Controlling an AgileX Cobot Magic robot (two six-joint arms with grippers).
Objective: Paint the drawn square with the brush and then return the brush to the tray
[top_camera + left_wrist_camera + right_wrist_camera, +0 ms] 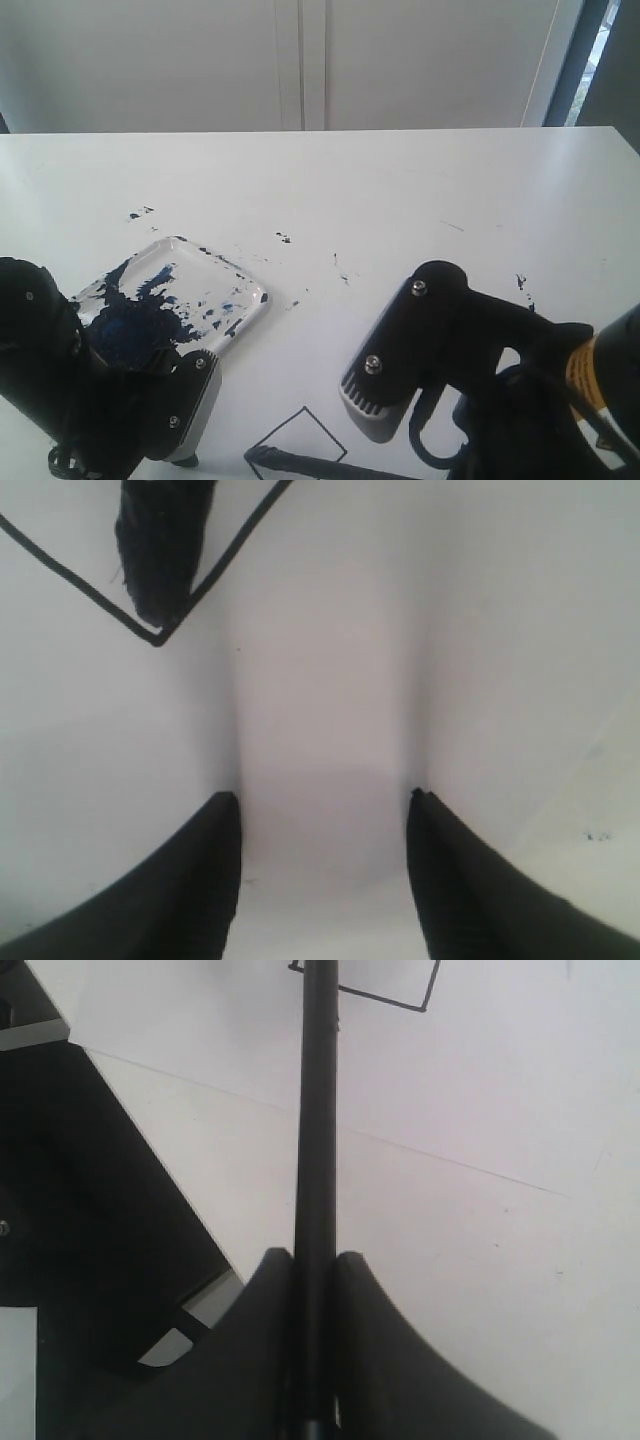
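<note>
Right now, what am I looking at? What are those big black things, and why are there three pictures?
The big black things are two robot arms. One picture comes from a camera looking over the white table. The other two come from small cameras on each arm's wrist, looking down past its hand.

On the table lies a clear tray smeared with dark blue paint, and a sheet of paper with a drawn square on it.

The right hand is pinching a long black brush, whose tip sits inside the square's outline. The left hand is open and holds nothing, with only white paper under it.
</note>
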